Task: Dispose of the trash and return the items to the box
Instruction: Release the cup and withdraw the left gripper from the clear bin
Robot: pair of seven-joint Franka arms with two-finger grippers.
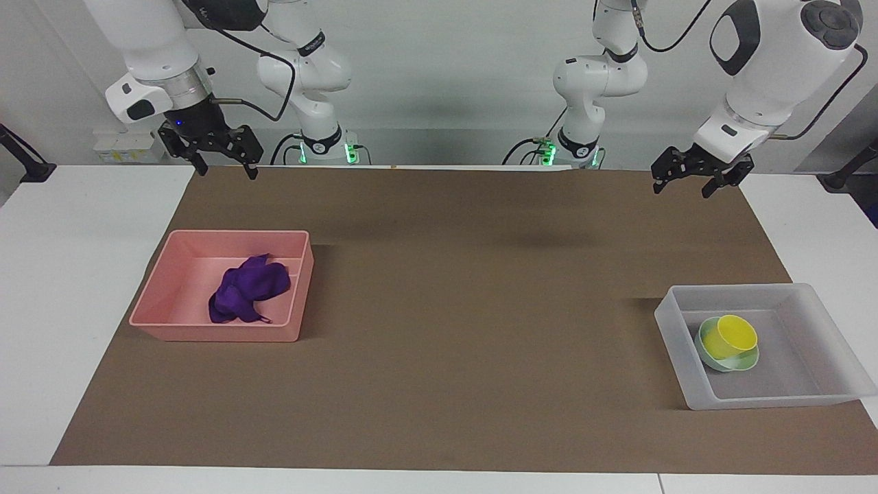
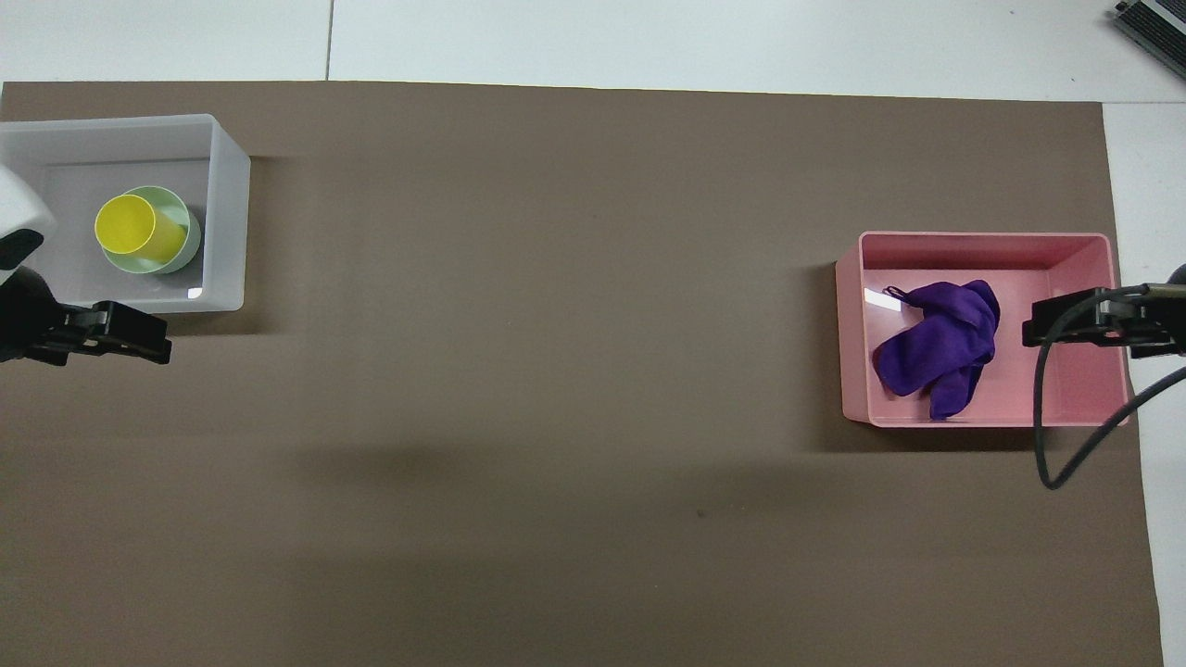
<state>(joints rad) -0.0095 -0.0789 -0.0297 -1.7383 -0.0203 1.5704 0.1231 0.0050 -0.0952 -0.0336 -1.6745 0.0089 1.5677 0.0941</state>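
The trash, a crumpled purple cloth (image 1: 247, 288) (image 2: 936, 347), lies inside the pink tub (image 1: 161, 291) (image 2: 1066, 248). The yellow cup (image 1: 735, 336) (image 2: 130, 227) sits tilted in the mint-green bowl (image 1: 705, 351) (image 2: 192, 243), and both rest in the translucent box (image 1: 768, 396) (image 2: 230, 213). My left gripper (image 1: 682, 191) (image 2: 153, 335) hangs open and empty, raised above the brown mat at the left arm's end. My right gripper (image 1: 228, 174) (image 2: 1036, 329) also hangs open and empty, high over the mat at the right arm's end. In the overhead view it overlaps the pink tub's end.
A brown mat (image 1: 466, 309) (image 2: 556, 371) covers most of the white table. The pink tub and the translucent box stand at its two ends, with bare mat between them. A black cable (image 2: 1047, 435) loops down from the right wrist.
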